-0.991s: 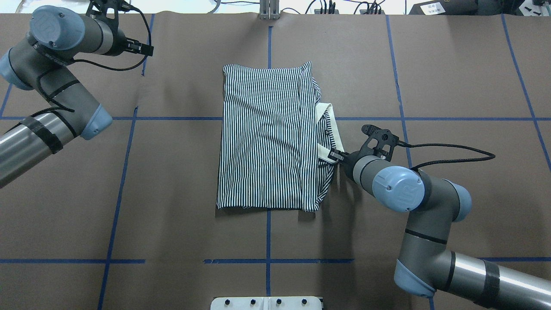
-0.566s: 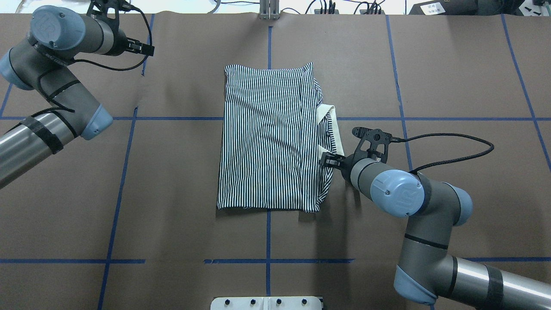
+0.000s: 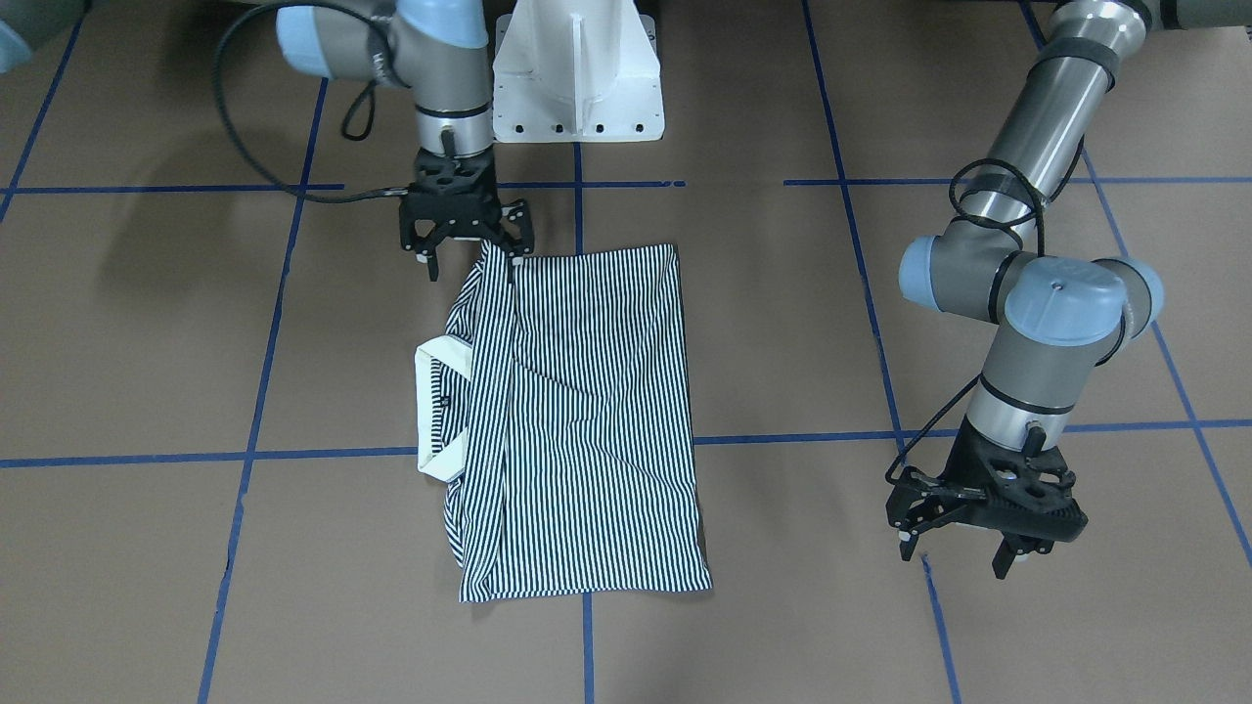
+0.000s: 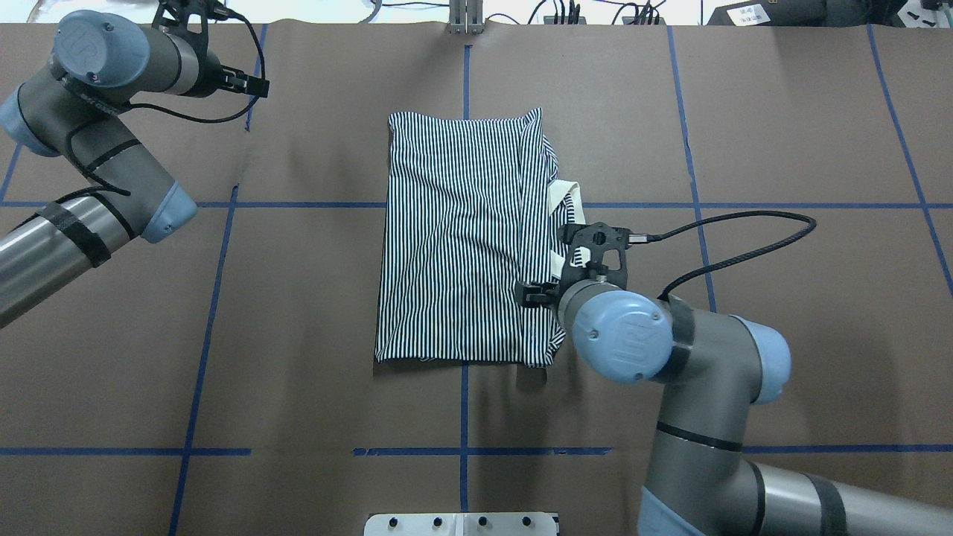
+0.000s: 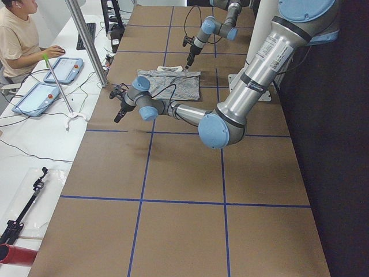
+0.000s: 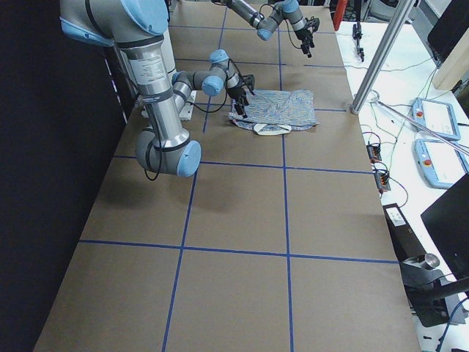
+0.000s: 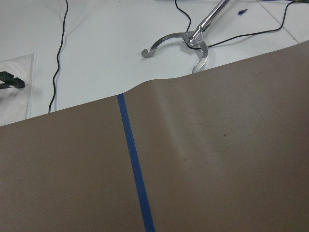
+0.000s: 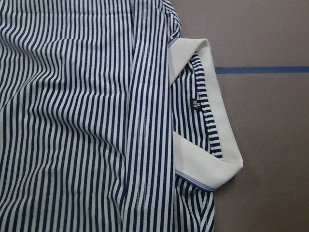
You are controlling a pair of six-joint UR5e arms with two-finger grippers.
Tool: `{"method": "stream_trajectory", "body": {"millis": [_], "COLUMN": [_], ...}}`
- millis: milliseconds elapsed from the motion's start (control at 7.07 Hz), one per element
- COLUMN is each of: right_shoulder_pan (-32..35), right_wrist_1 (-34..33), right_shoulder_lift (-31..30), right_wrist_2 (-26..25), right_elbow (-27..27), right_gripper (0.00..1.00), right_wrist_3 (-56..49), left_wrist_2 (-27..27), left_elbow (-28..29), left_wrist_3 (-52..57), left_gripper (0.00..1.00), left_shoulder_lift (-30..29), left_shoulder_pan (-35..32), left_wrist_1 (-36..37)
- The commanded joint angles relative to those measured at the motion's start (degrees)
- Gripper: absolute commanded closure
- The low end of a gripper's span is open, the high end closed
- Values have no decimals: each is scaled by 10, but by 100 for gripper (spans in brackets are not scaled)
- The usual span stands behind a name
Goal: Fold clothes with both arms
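The clothes, one navy-and-white striped polo shirt (image 3: 587,420) (image 4: 461,238), lie folded into a rectangle at the table's middle. Its cream collar (image 3: 430,401) (image 8: 205,164) sticks out on my right side. My right gripper (image 3: 473,256) points down with its fingers spread open over the shirt's corner nearest my base. One fingertip (image 3: 516,249) is at the hem and nothing is held. From overhead, one black finger (image 4: 530,294) shows beside the wrist. My left gripper (image 3: 959,552) (image 4: 253,83) hangs open over bare table, far from the shirt.
Brown paper with blue tape lines (image 4: 463,450) covers the table. The white pedestal base (image 3: 577,78) stands at my edge. A metal clamp tool (image 7: 193,41) lies on the white surface past the far edge. A person (image 5: 17,40) sits at a side desk.
My right arm swung left and toward my base, so its gripper left the collar's near end and now hovers over the shirt's near right corner. The left arm stayed still.
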Motion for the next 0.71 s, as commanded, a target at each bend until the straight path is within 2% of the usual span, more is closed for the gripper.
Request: {"method": "stream_trajectory", "body": {"millis": [0,283,425,566], "right_shoulder_pan": [-22,-45,-52,-59], "right_wrist_1": [-97,-98,-98,-98], "right_shoulder_lift": [53,63,59,60], "right_wrist_2": [20,16,14,-2], "right_elbow": [-12,-59,-68,-73], "right_gripper": [0,3,31,46], "right_wrist_3": [-131,-160,-164,-191], "left_wrist_2": [0,0,0,0], "left_elbow": [-1,-1,-2,-9], "left_wrist_3": [0,-12,-14,-20], "left_gripper": [0,0,0,0], "left_shoulder_lift": [0,0,0,0], "left_shoulder_pan": [1,2,3,9], "left_wrist_1": [0,0,-1,0]}}
